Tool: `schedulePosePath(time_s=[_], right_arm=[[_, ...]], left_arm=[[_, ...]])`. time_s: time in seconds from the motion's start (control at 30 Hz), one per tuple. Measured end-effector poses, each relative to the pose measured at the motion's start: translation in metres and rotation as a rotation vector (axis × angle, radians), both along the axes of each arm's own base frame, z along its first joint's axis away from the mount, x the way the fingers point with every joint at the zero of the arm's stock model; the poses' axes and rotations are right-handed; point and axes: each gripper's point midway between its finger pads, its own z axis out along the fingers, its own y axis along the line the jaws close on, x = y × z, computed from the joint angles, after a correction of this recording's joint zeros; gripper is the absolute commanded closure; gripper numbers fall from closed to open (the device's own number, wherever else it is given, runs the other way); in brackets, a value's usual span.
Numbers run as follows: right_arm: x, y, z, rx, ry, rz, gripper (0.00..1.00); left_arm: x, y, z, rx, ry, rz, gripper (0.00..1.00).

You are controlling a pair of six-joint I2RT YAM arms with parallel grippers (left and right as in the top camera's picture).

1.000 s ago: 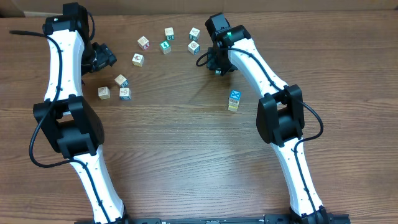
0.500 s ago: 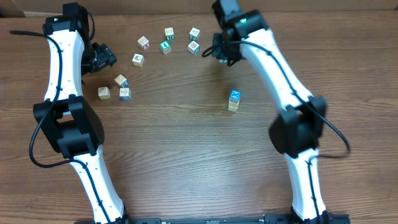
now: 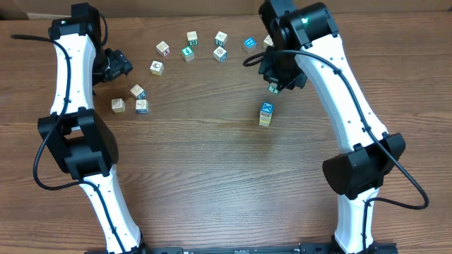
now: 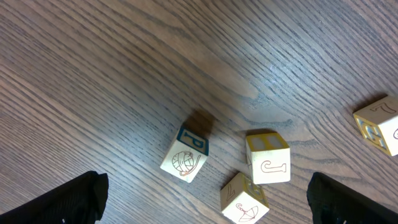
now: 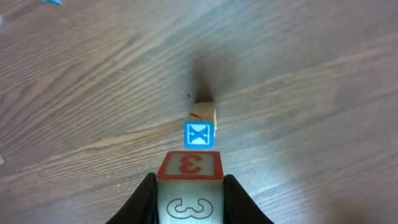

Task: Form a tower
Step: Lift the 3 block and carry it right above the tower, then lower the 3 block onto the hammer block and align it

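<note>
The tower (image 3: 265, 113) is a blue-topped cube stacked on a yellowish cube, standing right of the table's middle. In the right wrist view the tower (image 5: 200, 134) shows its blue X face just beyond my fingers. My right gripper (image 3: 274, 86) hangs a little behind and above it, shut on a pale cube with a red-framed 3 (image 5: 188, 167), which sits squarely between the right gripper's (image 5: 189, 186) black fingers. My left gripper (image 3: 116, 65) is open at the far left; the left gripper (image 4: 205, 202) holds nothing.
Several loose picture cubes (image 3: 188, 53) lie along the back of the table, with a blue one (image 3: 249, 44) near my right arm. Three more (image 3: 138, 91) sit by the left arm; a ball cube (image 4: 185, 155), a J cube (image 4: 268, 158) and an umbrella cube (image 4: 244, 199) lie below the left gripper.
My right arm has lifted from the back row of cubes and swung right and forward to just behind the tower, its jaws closing on the 3 cube. The left arm has not moved.
</note>
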Motion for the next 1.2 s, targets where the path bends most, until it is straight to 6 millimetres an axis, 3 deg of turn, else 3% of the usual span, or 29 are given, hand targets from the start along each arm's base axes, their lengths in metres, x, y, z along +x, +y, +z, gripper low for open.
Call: schedulePosePath(time_s=[0.67, 1.2], right_arm=[[-0.002, 0.001, -0.076, -0.019, 0.09, -0.104, 0.78], [0.0, 0.007, -0.083, 0.011, 0.09, -0.047, 0.78]], left_arm=[[0.0, 0.0, 0.0, 0.0, 0.0, 0.0, 0.0], [0.0, 0.0, 0.0, 0.0, 0.0, 0.0, 0.0]])
